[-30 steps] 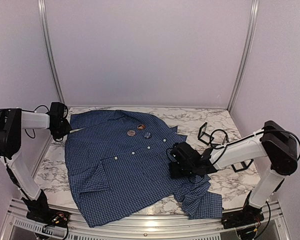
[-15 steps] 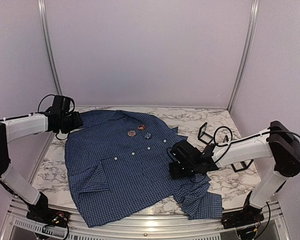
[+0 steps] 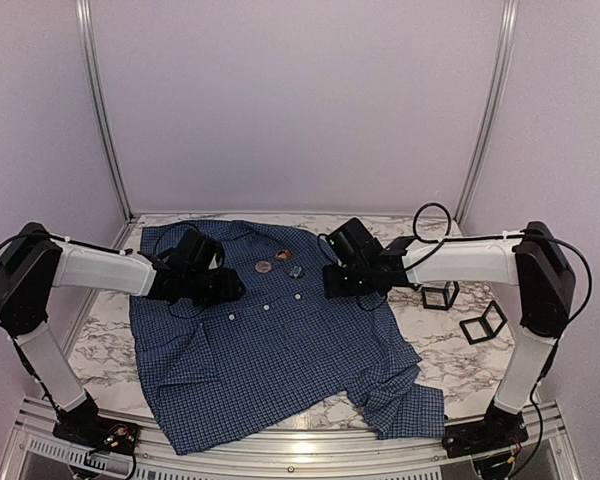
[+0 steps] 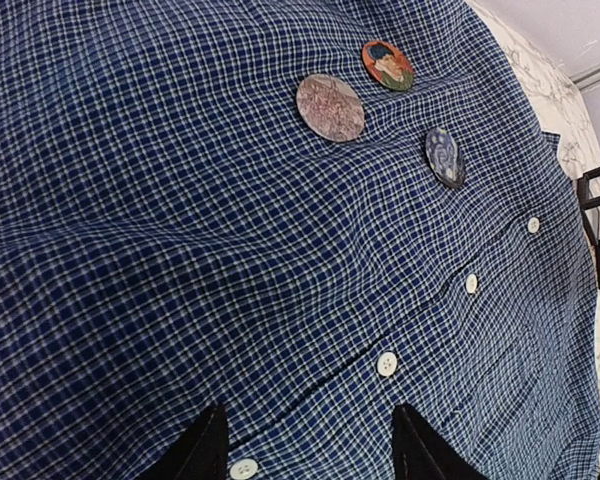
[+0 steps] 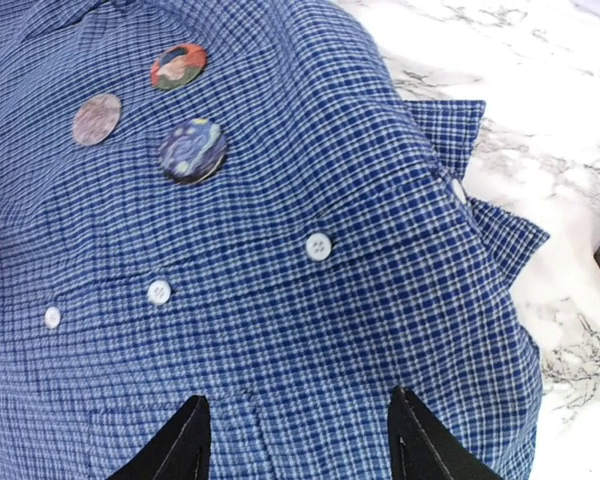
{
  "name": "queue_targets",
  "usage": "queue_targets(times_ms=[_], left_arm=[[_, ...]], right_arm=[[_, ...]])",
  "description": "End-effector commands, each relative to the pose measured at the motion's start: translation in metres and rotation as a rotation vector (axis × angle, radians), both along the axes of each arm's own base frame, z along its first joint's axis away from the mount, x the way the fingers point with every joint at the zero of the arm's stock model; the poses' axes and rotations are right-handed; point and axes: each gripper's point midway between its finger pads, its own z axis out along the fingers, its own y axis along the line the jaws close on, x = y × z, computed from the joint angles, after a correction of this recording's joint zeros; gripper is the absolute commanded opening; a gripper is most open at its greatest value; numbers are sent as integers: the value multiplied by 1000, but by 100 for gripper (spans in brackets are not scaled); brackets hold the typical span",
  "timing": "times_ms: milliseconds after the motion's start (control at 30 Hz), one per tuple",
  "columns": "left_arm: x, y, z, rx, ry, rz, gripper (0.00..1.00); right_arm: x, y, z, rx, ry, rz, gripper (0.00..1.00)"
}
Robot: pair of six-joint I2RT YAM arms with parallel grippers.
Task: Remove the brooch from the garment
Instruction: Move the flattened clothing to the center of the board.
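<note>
Brooch [image 3: 283,254] faces up on the flat-spread shirt [image 3: 280,340]; wide, empty jaws flank it at eight and four o'clock, ready to reach in.

garment [image 3: 270,340]: dark blue, fine check with white and lighter-blue lines. 
buttons [image 5: 319,246]: plain white. 
brooch [image 5: 178,66]: orange, pale and teal patches in the middle. 
second pin [image 5: 96,118]: mottled pinkish-brown. 
third pin [image 5: 192,150]: dark blue with yellow swirls. 
bench [image 3: 105,330]: white marble, grey veining. 
left gripper [image 4: 310,445], right gripper [image 5: 300,445]: black. 
arms [image 3: 90,268]: white links, black joints. 
wire frames [image 3: 482,322]: black. 
back wall [image 3: 300,100]: pale lilac-grey.
</note>
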Motion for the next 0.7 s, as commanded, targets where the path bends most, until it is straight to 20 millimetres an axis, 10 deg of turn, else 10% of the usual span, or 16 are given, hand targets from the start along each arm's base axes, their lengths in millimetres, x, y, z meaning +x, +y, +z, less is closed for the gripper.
queue_targets(times_ms=[0,233,667], left_arm=[[15,-31,-1,-90,-10,-28,56],[0,-20,-38,-59,58,-1,52],[-60,25,-65,-39,112,27,52]], right_arm=[[27,0,-17,-58,15,17,56],[33,-10,-62,-92,76,-2,45],[-27,-3,-99,-121,201,44,39]])
